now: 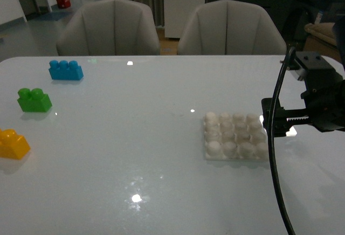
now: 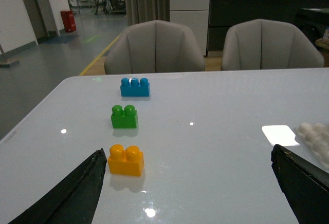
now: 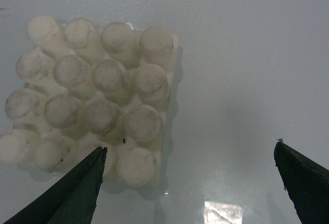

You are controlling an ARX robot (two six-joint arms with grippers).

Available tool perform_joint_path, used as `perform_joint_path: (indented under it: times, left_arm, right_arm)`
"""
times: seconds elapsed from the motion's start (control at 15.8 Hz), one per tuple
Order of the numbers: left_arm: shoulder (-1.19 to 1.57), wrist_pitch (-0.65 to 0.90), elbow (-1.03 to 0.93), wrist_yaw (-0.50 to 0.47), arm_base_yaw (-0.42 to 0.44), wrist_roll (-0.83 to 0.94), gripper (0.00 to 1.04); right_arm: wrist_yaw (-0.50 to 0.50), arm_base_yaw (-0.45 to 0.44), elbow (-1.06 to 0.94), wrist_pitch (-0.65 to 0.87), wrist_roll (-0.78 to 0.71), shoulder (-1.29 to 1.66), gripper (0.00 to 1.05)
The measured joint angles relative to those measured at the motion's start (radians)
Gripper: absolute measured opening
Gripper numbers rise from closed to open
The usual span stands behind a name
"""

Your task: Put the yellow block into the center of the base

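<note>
Yellow block — set at the left edge of the table, nearest of a row of three bricks; green brick and blue brick are ranged behind it toward the far left corner. Base — laid flat a little right of the table's middle, studs upward. Right claw is held spread wide, just beside the base's right side. Left claw is likewise spread wide, low over the table and faced toward the yellow block.
</note>
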Motion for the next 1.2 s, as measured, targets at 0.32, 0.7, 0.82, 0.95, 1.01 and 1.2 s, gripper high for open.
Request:
perform_joint_path:
  times: [0.32, 0.7, 0.82, 0.95, 1.01, 1.2]
  left_arm:
    - [0.000, 0.000, 0.000, 0.000, 0.000, 0.000, 0.98]
    - [0.000, 0.000, 0.000, 0.000, 0.000, 0.000, 0.98]
    - [0.000, 0.000, 0.000, 0.000, 0.000, 0.000, 0.98]
    - [0.000, 0.000, 0.000, 0.000, 0.000, 0.000, 0.98]
    - [0.000, 0.000, 0.000, 0.000, 0.000, 0.000, 0.98]
    - [0.000, 0.000, 0.000, 0.000, 0.000, 0.000, 0.98]
  right_arm:
    - [-0.063, 0.018, 0.167, -0.092, 0.080, 0.134, 0.98]
    - [-0.055, 0.048, 0.283, -0.169, 0.102, 0.246, 0.98]
    - [-0.062, 0.055, 0.294, -0.176, 0.122, 0.257, 0.98]
    - [-0.063, 0.060, 0.295, -0.174, 0.133, 0.262, 0.98]
    - [-0.062, 0.061, 0.295, -0.164, 0.133, 0.271, 0.98]
    - [-0.067, 0.080, 0.297, -0.134, 0.134, 0.288, 0.98]
